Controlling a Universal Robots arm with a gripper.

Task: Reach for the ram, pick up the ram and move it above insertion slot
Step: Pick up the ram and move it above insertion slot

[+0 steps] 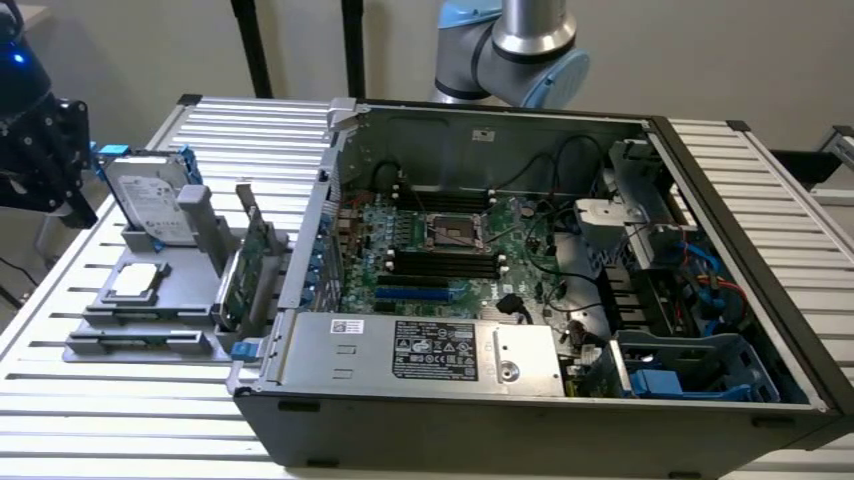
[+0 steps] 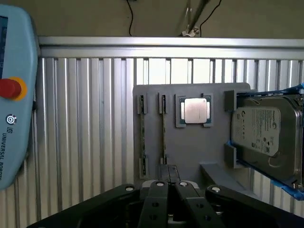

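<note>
Two thin ram sticks stand on edge in slots of a grey holder plate (image 2: 190,156): one ram (image 2: 164,130) nearer the middle, a second ram (image 2: 142,137) beside it. My gripper (image 2: 170,170) hovers above the plate's near edge, in line with these sticks, its dark fingers (image 2: 159,190) drawn together with nothing between them. In the exterior view the gripper (image 1: 47,165) hangs at the far left, above and beside the holder (image 1: 140,330). The black memory slots (image 1: 441,262) lie on the motherboard inside the open computer case (image 1: 534,400).
On the holder also sit a CPU (image 2: 194,110), a silver hard drive (image 2: 266,133) in a blue frame, and an upright green expansion card (image 1: 247,270). A teach pendant (image 2: 14,95) hangs close by. The case's left wall (image 1: 320,230) stands between holder and motherboard.
</note>
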